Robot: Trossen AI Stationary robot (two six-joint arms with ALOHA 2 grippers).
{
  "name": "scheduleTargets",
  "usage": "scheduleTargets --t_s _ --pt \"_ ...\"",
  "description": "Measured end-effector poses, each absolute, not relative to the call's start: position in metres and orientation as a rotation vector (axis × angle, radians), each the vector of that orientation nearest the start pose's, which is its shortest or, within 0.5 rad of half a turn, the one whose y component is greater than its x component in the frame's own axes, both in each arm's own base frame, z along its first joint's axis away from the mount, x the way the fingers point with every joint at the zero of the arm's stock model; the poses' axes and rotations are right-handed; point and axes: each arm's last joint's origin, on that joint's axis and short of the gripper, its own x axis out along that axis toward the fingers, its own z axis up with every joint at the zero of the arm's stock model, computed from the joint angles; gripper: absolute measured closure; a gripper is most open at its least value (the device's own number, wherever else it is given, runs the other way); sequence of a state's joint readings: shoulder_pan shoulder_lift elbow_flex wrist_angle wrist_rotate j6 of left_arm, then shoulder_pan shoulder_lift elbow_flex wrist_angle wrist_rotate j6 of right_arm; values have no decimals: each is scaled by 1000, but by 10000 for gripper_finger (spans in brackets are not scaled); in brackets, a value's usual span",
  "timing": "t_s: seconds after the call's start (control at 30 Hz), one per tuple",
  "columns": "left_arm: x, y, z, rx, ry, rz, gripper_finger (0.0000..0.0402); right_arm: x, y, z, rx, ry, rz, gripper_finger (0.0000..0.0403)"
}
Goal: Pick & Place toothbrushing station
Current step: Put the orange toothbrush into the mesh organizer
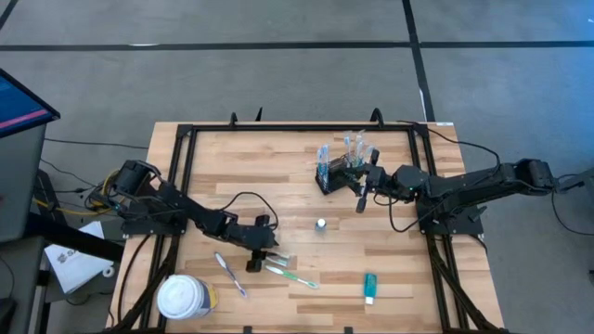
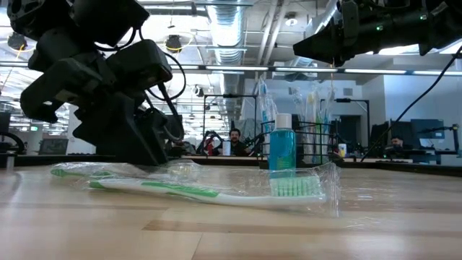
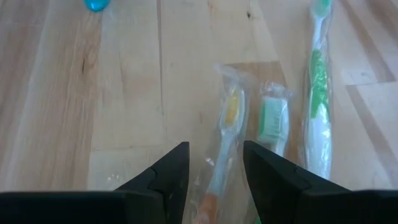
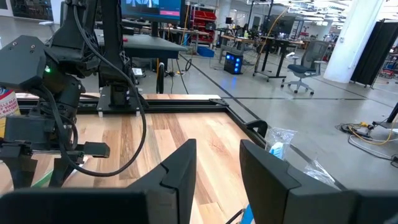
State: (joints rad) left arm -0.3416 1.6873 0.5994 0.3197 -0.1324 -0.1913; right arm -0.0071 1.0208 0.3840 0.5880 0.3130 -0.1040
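Lying between left claw (image 3: 216,168): toothbrush (image 3: 225,140)

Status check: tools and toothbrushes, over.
Left tool straddling wrapped yellow-headed toothbrush, jaws apart. Right tool hovering beside black wire-mesh caddy. Nothing blocking.

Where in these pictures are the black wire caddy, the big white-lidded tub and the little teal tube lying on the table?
black wire caddy (image 1: 332,176): high view, on its mesh side.
white-lidded tub (image 1: 182,297): high view, middle of its lid.
teal tube (image 1: 369,287): high view, middle of its body.
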Motion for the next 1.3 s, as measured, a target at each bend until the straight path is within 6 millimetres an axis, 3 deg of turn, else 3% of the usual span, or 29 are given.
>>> scheduleTargets --t_s 0.33,0.67,1.0,1.3 --pt "273 -93 103 5 782 -120 290 210 -10 226 -111 67 -318 290" --pt "275 -93 110 -2 730 -109 395 210 -10 226 -111 69 -317 290" --pt "279 -91 119 -7 640 -56 401 210 -10 226 -111 69 -317 290" --pt "283 -83 143 -35 508 1 401 210 -10 226 -111 70 -317 290"
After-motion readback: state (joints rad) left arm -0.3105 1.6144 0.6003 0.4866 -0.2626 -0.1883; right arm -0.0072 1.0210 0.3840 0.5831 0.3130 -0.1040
